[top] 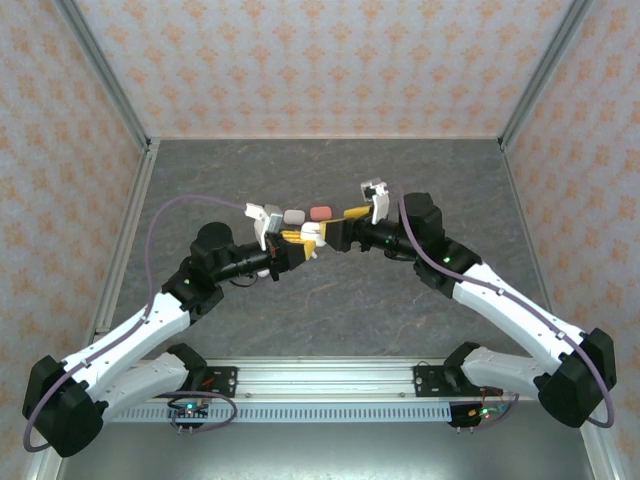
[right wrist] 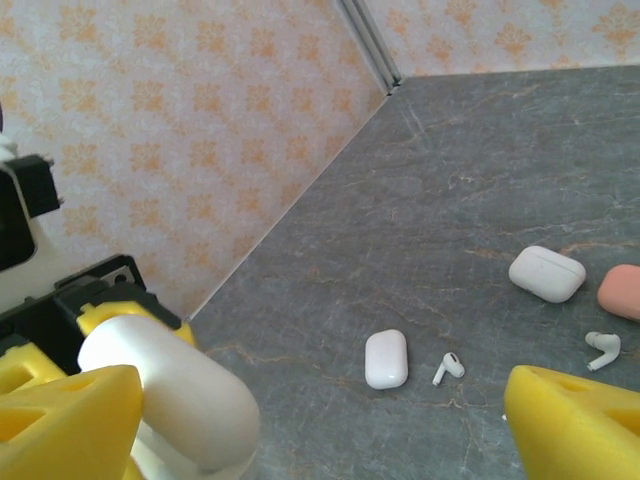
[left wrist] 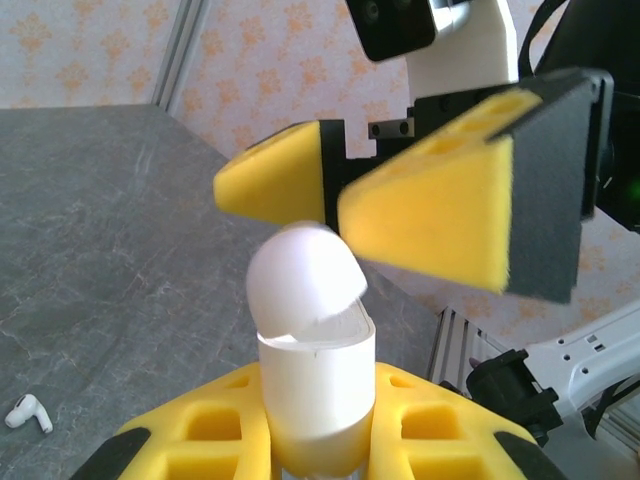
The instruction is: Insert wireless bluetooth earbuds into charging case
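Note:
My left gripper [left wrist: 318, 405] is shut on a white charging case [left wrist: 318, 375] that stands upright between its yellow fingers [left wrist: 190, 435]. The case's rounded lid [left wrist: 303, 268] is tilted partly open; I cannot see inside. My right gripper [left wrist: 330, 195] hangs open just above the lid, one finger touching it. From above, both grippers meet mid-table, left gripper [top: 303, 243], right gripper [top: 338, 226], with the case [top: 311, 231] between them. The right gripper [right wrist: 322, 412] looks past the lid [right wrist: 170, 400] at two white earbuds [right wrist: 448, 367] [right wrist: 603, 348] on the table. Another white earbud [left wrist: 28, 413] lies left.
On the grey table lie a small white case [right wrist: 386, 358], a second white case [right wrist: 547, 273] and a coral case [right wrist: 622, 292]. From above, two cases [top: 294, 216] [top: 320, 212] sit just behind the grippers. Patterned walls enclose the table.

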Action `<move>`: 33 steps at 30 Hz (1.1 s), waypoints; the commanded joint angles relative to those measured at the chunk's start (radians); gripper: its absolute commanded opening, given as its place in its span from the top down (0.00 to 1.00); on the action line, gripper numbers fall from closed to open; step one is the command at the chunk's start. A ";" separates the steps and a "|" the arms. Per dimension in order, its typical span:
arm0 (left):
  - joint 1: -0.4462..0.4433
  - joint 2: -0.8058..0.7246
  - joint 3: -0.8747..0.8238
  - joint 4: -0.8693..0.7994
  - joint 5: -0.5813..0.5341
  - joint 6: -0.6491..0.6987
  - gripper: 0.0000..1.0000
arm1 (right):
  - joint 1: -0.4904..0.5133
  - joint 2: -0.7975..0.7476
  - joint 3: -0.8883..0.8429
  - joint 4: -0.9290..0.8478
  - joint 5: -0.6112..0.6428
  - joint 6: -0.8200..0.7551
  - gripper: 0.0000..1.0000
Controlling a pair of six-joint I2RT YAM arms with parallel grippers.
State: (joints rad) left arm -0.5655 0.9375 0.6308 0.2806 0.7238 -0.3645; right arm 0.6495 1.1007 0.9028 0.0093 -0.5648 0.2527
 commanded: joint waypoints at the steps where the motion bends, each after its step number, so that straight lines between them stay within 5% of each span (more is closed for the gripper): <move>1: -0.014 -0.039 0.000 0.068 0.032 0.027 1.00 | -0.025 0.023 0.032 0.011 0.026 0.037 0.08; 15: -0.017 -0.054 -0.003 0.001 0.011 0.073 1.00 | -0.047 -0.033 0.039 0.017 -0.003 0.064 0.07; 24: -0.016 -0.094 -0.014 -0.118 -0.035 0.127 1.00 | -0.050 -0.083 0.054 -0.162 0.091 0.024 0.08; 33: -0.016 -0.191 -0.043 -0.128 -0.012 0.131 1.00 | -0.050 0.096 0.120 -0.345 0.169 0.030 0.38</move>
State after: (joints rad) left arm -0.5762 0.7837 0.5999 0.1471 0.7048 -0.2592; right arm 0.6029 1.1332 0.9752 -0.2424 -0.4362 0.2871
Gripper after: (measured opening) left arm 0.186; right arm 0.643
